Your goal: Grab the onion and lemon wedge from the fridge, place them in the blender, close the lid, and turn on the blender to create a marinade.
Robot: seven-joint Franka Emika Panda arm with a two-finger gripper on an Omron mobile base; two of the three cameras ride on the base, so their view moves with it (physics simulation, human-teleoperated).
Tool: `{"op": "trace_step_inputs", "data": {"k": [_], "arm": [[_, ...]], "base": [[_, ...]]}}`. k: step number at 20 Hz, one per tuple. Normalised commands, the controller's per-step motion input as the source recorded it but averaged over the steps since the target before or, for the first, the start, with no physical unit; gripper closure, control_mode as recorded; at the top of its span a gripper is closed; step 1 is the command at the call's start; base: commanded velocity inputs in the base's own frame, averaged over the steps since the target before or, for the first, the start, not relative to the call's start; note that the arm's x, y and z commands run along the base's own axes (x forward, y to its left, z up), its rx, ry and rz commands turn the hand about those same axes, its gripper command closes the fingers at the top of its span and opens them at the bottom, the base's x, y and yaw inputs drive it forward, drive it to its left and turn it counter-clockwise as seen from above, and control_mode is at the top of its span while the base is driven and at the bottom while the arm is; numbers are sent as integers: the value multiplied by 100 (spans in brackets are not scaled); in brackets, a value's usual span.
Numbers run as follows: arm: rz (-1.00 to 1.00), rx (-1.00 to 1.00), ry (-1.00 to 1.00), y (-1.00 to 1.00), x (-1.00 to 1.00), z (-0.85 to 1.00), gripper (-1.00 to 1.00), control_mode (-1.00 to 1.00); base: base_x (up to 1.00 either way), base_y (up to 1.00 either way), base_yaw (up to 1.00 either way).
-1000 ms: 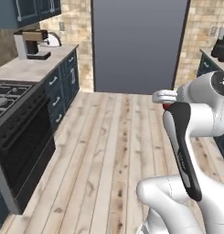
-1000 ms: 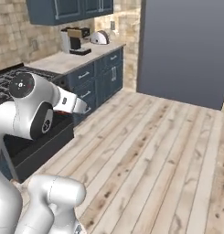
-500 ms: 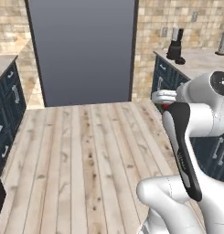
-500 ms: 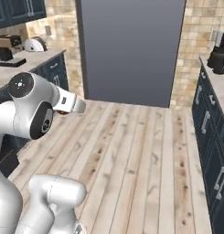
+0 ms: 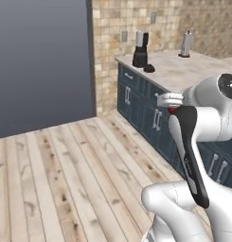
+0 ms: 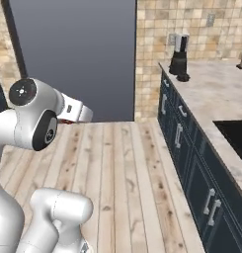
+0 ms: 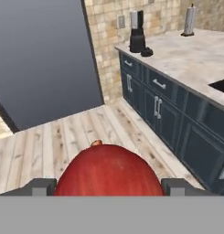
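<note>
Between the end effector [image 7: 109, 185] fingers, gripped onion [image 7: 109, 171], blender [image 7: 137, 33] and lid [image 7: 146, 52] on counter [image 7: 195, 59] ahead.

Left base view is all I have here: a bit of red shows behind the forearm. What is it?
Observer: The onion, sitting between the two finger tips of the gripper in the hand view.
Operator: Is a sink anywhere near the blender?
Observer: Yes, the right base view shows a dark sink cut into the same counter, nearer the robot.
Operator: Is the lid on the jar?
Observer: No, the lid lies on the counter beside it.
</note>
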Motion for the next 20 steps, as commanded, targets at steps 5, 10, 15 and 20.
{"op": "trace_step_inputs", "data": {"k": [5,10,15,20], "arm": [[0,0,0,0,0,0,100,100],[0,0,0,0,0,0,100,100],[0,0,0,0,0,0,100,100],[0,0,0,0,0,0,100,100]], "base": [[100,16,-37],[100,14,-35],[100,18,-33],[100,30,-32]]}}
